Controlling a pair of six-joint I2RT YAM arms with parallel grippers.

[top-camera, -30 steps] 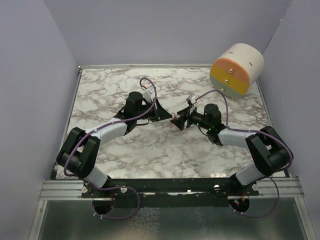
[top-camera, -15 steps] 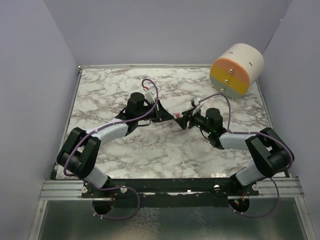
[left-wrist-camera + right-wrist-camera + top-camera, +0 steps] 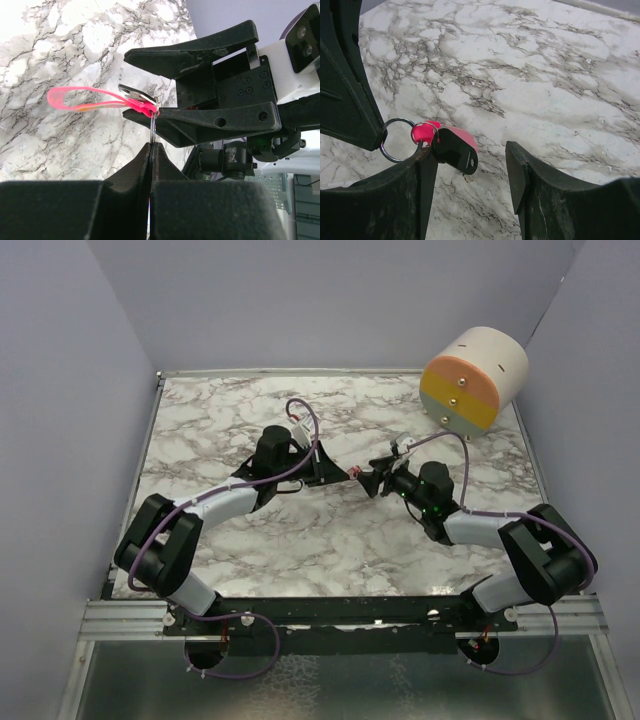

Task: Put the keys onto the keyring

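My left gripper [image 3: 151,146] is shut on the keyring's thin metal ring [image 3: 396,140] and holds it above the marble. The pink strip [image 3: 90,101] sticks out sideways from that ring. The key's black head [image 3: 455,149] hangs at the strip's ring end and rests against one finger [image 3: 419,186] of my right gripper [image 3: 470,160]. That gripper is open, its other finger [image 3: 520,175] well clear of the key. I cannot tell whether the key is threaded on the ring. In the top view, the left gripper [image 3: 338,473] and right gripper [image 3: 370,481] meet tip to tip at mid-table, the pink keyring [image 3: 355,472] between them.
A cream cylinder [image 3: 475,380] with an orange, yellow and grey-green face lies at the back right corner. Lilac walls close the marble table [image 3: 220,420] on three sides. A metal rail runs along the near edge by the arm bases.
Both grippers have shifted a little to the right. The right forearm has swung outward, and its jaws have narrowed slightly. The pink strip now shows between the two grippers.
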